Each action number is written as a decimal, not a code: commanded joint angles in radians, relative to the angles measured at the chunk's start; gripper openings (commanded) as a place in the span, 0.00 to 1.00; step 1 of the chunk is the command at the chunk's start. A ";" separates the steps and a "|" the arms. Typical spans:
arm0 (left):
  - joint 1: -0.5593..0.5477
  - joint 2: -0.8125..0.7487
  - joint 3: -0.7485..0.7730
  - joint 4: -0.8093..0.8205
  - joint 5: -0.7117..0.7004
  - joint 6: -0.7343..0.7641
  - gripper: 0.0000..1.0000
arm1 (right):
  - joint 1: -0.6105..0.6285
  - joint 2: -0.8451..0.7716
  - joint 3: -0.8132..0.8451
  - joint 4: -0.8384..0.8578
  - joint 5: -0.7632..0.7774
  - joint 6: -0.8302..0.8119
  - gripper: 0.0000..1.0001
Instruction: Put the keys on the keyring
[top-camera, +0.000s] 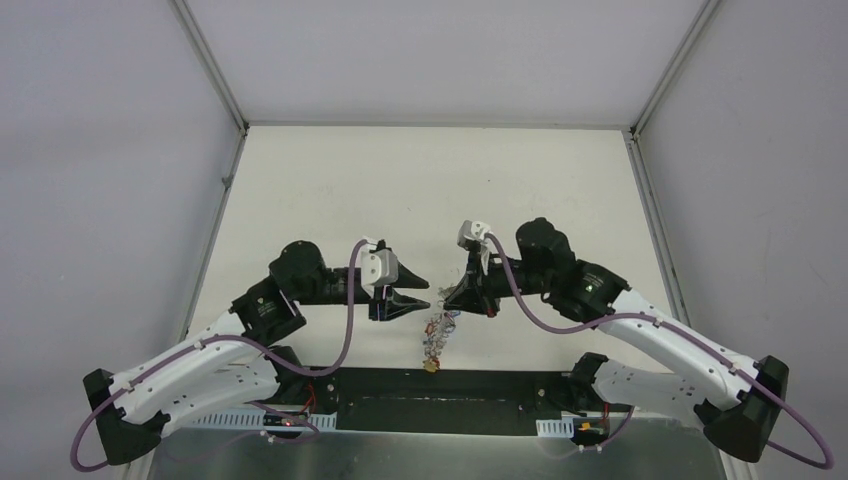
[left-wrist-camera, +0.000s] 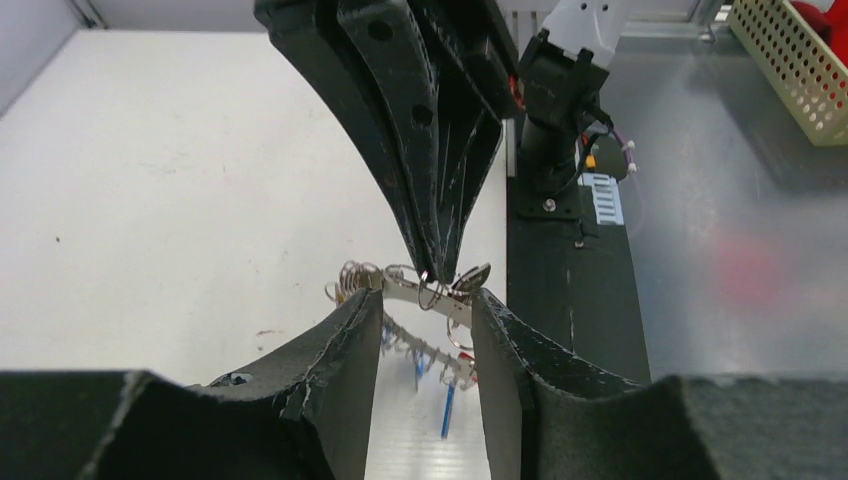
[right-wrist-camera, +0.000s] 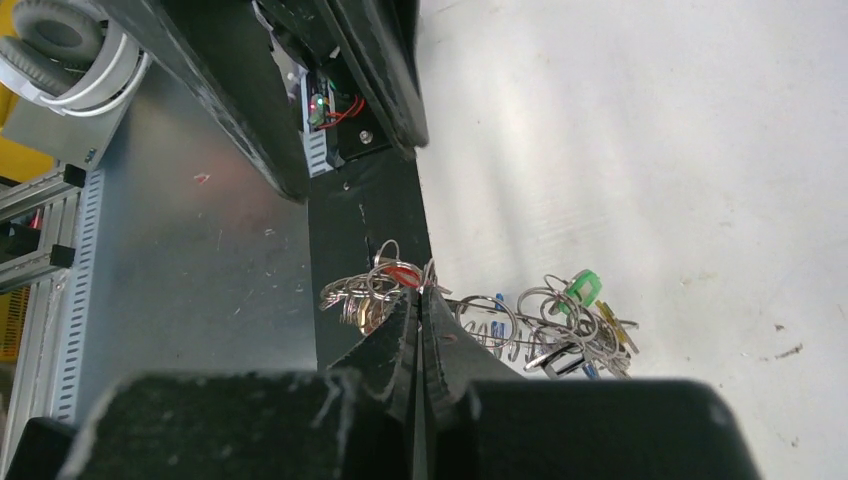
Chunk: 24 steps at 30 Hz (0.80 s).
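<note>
1. Right tool (right-wrist-camera: 420, 296) is pinched shut on the keyring (top-camera: 437, 335), which dangles just below it.
2. Left tool (top-camera: 424, 295), facing the right tool, has its jaws partway apart, just short of the ring.
3. My worry: it's only a tip pinch, so one nudge from the left tool could make the bundle slip and drop.

**Free room and obstacles at the near desk edge.** The white desk (top-camera: 430, 180) is unobstructed beyond the arms and is bounded left, right and rear by grey panel walls (top-camera: 110, 150). At centre the black left pincer (top-camera: 429, 294), fingers parted, meets the black right pincer (top-camera: 447, 302), fingers pressed together, almost tip to tip. The silver-grey metal keyring (top-camera: 436, 335), fringed with small keys and coloured tags, occupies the gap between them and trails toward the black base plate (top-camera: 440, 395). There is room to pass on the outer flank of each arm.
</note>
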 joint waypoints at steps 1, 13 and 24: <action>-0.011 0.054 0.060 -0.105 0.024 0.053 0.40 | 0.000 0.028 0.154 -0.198 0.045 -0.064 0.00; -0.065 0.202 0.087 -0.064 0.020 0.050 0.41 | 0.000 0.147 0.354 -0.492 0.049 -0.135 0.00; -0.090 0.230 0.035 0.093 -0.008 0.035 0.34 | 0.000 0.136 0.330 -0.451 -0.013 -0.165 0.00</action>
